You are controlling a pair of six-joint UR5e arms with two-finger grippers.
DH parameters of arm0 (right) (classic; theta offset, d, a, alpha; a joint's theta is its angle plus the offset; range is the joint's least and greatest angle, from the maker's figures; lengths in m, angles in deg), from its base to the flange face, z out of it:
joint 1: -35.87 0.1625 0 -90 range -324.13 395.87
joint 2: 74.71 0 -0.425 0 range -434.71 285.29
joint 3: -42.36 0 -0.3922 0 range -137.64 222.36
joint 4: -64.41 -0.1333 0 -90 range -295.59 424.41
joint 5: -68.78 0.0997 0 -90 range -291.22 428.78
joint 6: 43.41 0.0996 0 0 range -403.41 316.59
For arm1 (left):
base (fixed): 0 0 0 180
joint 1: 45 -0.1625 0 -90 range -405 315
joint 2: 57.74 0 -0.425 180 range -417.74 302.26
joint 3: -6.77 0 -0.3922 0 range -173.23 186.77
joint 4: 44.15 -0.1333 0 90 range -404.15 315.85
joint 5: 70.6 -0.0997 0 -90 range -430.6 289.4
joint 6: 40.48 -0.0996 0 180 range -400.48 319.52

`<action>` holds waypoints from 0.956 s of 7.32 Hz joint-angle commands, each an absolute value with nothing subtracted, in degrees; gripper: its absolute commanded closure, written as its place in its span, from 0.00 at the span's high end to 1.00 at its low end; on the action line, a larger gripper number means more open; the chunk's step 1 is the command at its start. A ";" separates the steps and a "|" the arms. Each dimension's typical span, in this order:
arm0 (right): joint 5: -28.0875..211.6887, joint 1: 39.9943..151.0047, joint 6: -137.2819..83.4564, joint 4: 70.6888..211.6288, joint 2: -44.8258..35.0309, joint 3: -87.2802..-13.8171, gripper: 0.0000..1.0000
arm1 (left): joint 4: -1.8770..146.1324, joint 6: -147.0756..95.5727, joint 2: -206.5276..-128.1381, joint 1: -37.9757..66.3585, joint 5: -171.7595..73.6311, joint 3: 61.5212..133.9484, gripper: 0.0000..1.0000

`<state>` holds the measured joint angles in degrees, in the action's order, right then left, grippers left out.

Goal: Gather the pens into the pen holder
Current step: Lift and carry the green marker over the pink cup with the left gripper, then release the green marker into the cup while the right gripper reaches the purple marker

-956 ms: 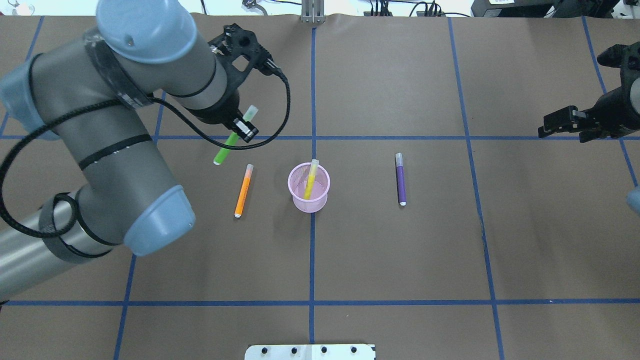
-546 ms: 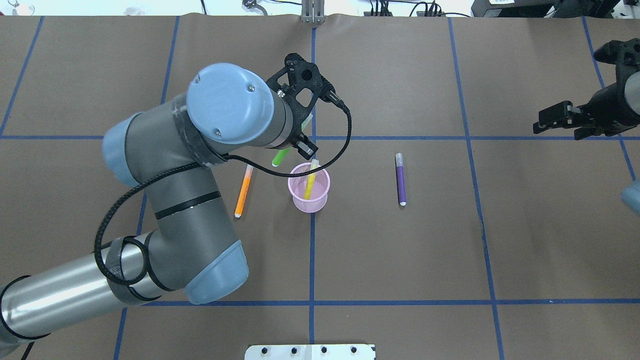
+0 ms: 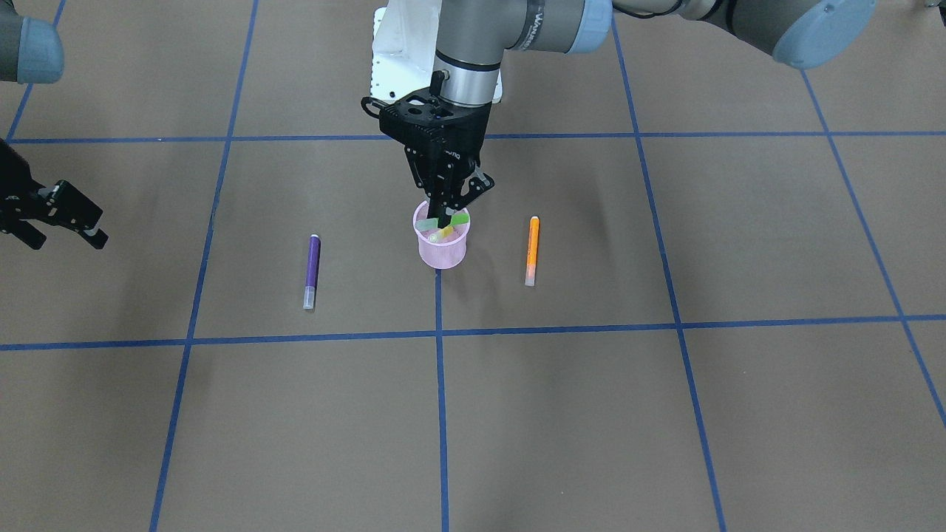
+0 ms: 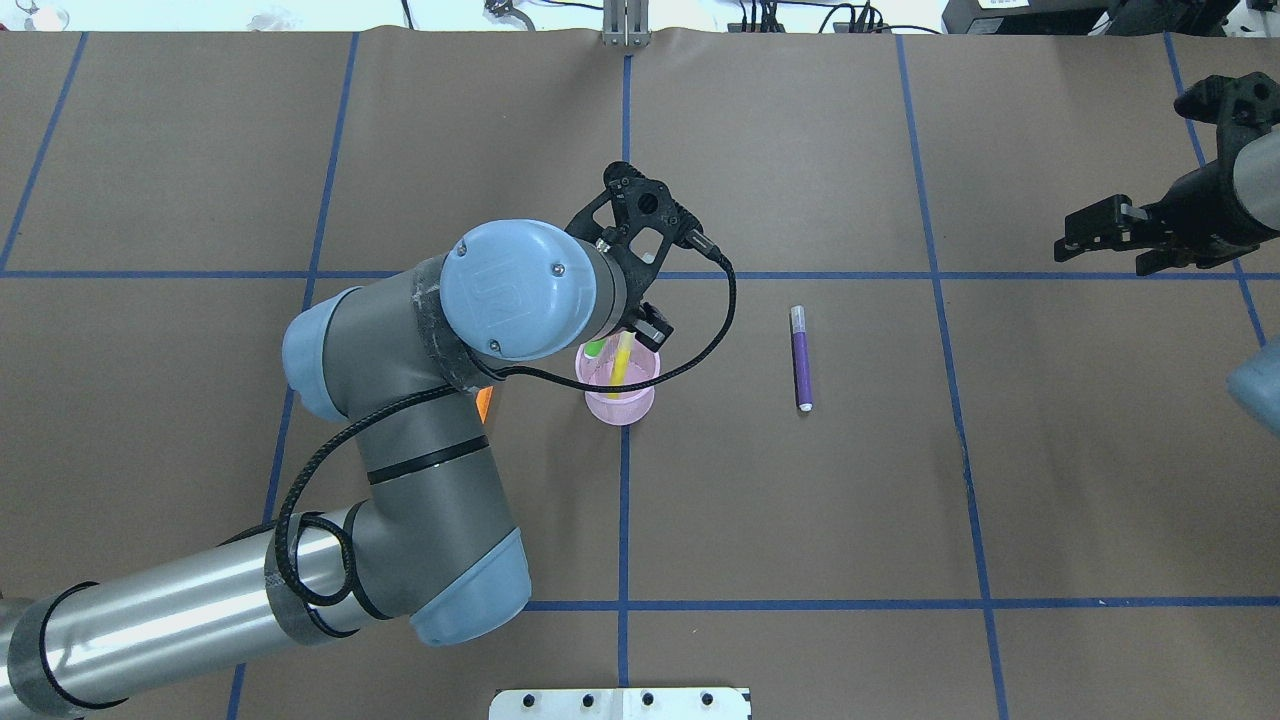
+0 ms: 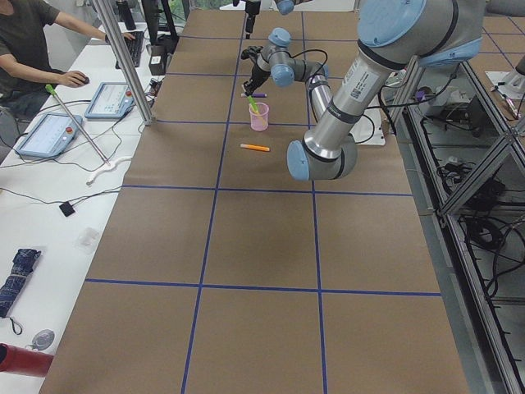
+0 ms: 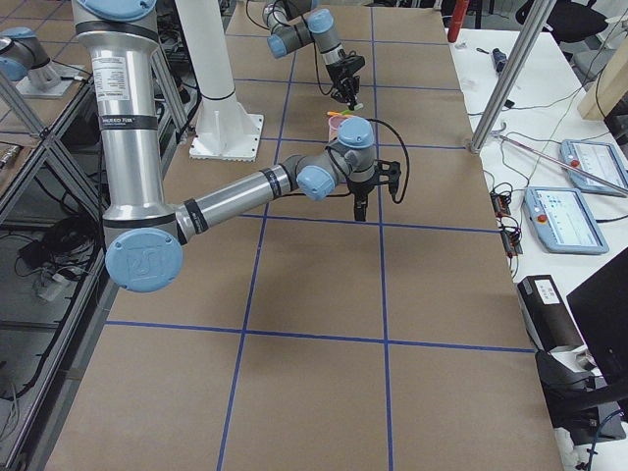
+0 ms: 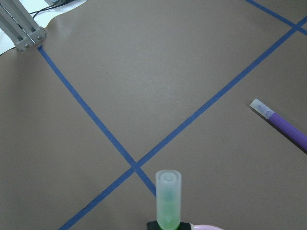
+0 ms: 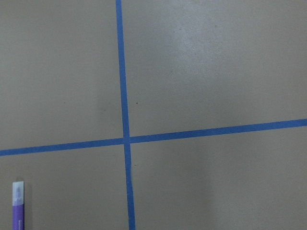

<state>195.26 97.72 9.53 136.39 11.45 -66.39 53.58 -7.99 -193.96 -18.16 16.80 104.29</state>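
My left gripper [image 3: 442,214] is shut on the green pen [image 3: 442,221] and holds it tilted right over the pink mesh pen holder [image 3: 442,251]. The pen's green end shows at the holder's rim in the overhead view [image 4: 594,348]. Its pale cap fills the bottom of the left wrist view [image 7: 168,196]. A yellow pen [image 4: 622,360] leans inside the holder [image 4: 620,402]. The orange pen [image 3: 532,250] lies beside the holder, mostly under my left arm from overhead. The purple pen [image 4: 801,358] lies on the holder's other side. My right gripper [image 4: 1078,238] is open and empty, far off to the right.
Brown paper with blue tape grid lines [image 4: 624,500] covers the table. A metal plate [image 4: 620,703] sits at the near edge. My left arm's elbow and forearm [image 4: 400,480] hang over the near left part.
My left arm has swung right with the green pen, from beyond the orange pen to directly over the pen holder. My right gripper has drifted slightly inward.
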 commanded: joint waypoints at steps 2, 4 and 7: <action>195.25 96.52 12.20 136.39 9.77 -65.58 0.99 | 54.73 -6.21 -193.97 -19.25 16.68 103.62 0.00; 195.25 93.98 15.29 136.39 8.18 -65.04 0.99 | 54.81 -3.41 -193.97 -20.31 15.54 103.18 0.92; 192.19 85.20 27.45 136.83 0.82 -64.61 0.99 | 51.33 -0.14 -193.62 -17.34 18.24 106.95 0.98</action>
<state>193.78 88.97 21.61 136.47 4.09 -65.04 53.61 -0.67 -193.98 -18.97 16.53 105.27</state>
